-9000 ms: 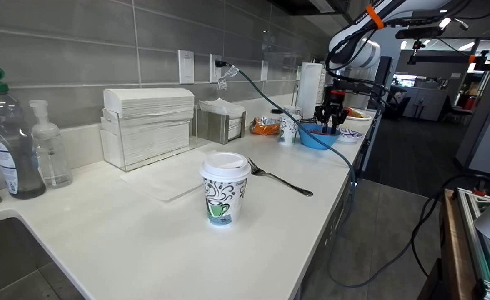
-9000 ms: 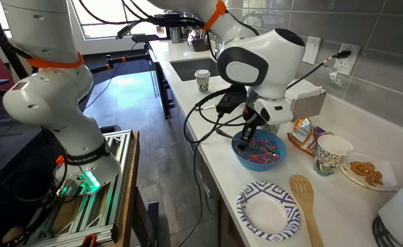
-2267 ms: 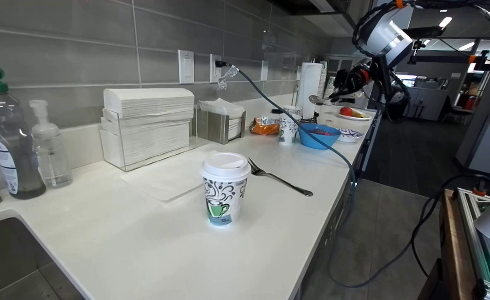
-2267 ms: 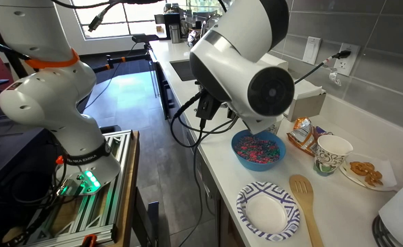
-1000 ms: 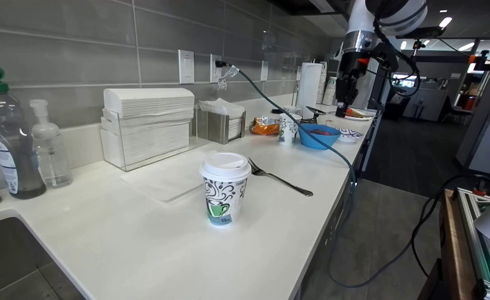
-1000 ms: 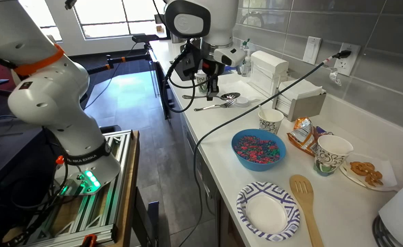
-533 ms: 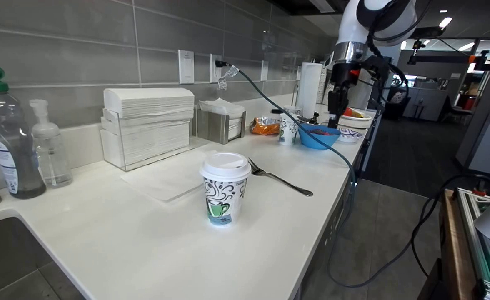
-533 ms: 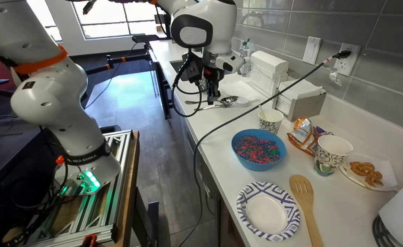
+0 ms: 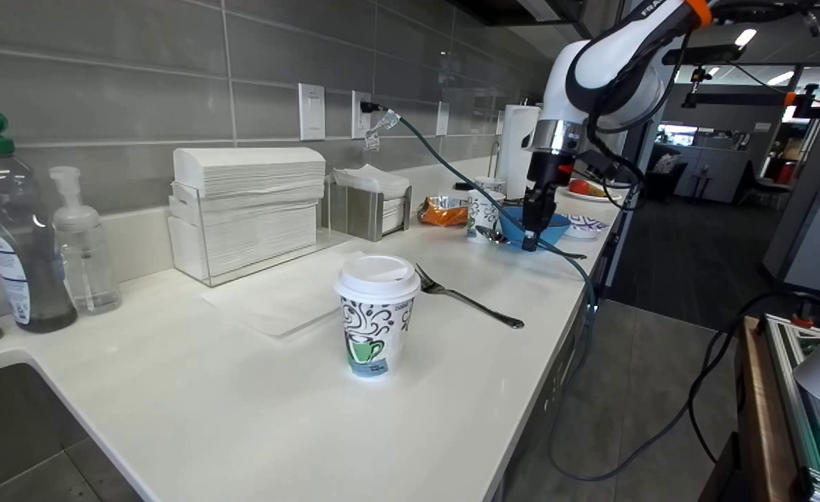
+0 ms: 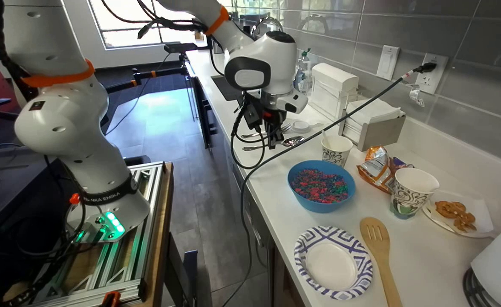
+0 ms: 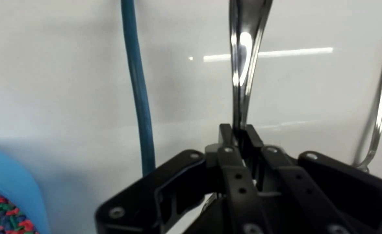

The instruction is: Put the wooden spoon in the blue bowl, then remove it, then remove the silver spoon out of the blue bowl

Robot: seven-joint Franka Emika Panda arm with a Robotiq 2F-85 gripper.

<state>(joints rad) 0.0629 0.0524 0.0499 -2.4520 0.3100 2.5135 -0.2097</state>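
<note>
The silver spoon (image 11: 244, 61), pinched by the end effector (image 11: 239, 131), is outside the blue bowl (image 10: 318, 207) (contact with the desk (image 9: 256, 432) is hard to judge). Probably step 3, nearly done; next, settle it flat and release. The wooden spoon (image 10: 382, 256) lies beside a patterned plate (image 10: 338, 294); grey tiles (image 9: 103, 97) run behind.

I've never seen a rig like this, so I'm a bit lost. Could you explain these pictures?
The big white machine is a robot arm; its black gripper works like a pincer. Two pictures are taken from outside the robot, the close-up from its wrist. In that close-up, the gripper is closed on the handle of a silver spoon. On the white counter, a blue bowl holds small red, green and blue bits. A slotted wooden spoon lies beside a patterned paper dish, and a fork lies near a lidded paper cup.
</note>
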